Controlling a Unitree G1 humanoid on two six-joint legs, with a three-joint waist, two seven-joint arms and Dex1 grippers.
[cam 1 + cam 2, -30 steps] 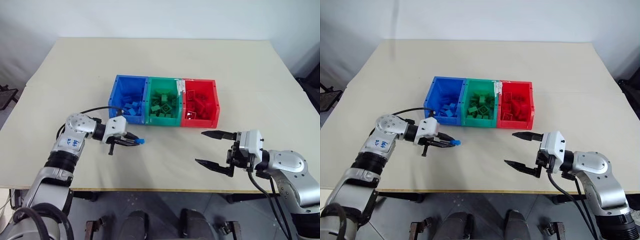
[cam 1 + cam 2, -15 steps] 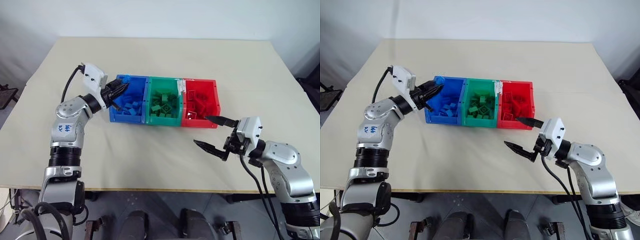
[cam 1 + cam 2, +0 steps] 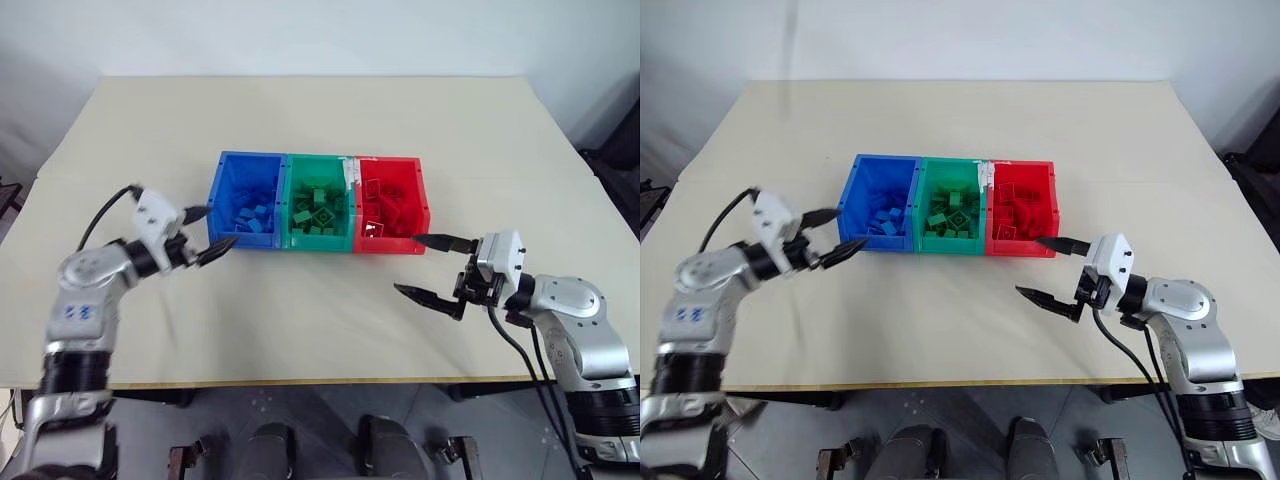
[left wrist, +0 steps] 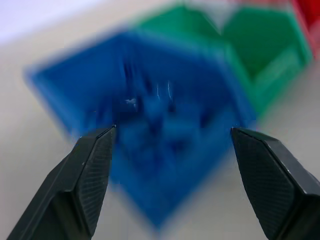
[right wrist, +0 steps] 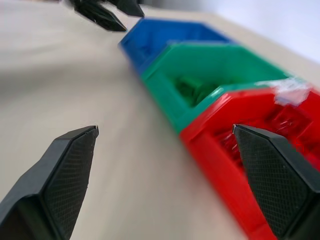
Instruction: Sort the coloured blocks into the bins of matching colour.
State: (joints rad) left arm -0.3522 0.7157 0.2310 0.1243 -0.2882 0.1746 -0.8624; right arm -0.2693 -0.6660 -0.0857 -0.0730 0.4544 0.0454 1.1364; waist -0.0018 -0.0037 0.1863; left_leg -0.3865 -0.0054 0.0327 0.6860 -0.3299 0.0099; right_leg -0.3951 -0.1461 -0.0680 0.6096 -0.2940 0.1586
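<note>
blocks (image 3: pixel 318 205) lie in the bins (image 3: pixel 316 240), frame centre. likely light, stiff, slick plastic: pinch flat sides. left gripper (image 3: pixel 202 232) and right gripper (image 3: pixel 432 268) both spread, empty.

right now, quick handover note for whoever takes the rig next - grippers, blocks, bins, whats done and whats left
Left gripper: open, empty, beside the blue bin's outer side.
Right gripper: open, empty, just in front of the red bin.
Bins sit joined in a row mid-table: blue, green bin, red.
Done: blue blocks, green blocks and red blocks lie in matching bins.
Left: no loose block visible on the table; sorting looks complete.
</note>
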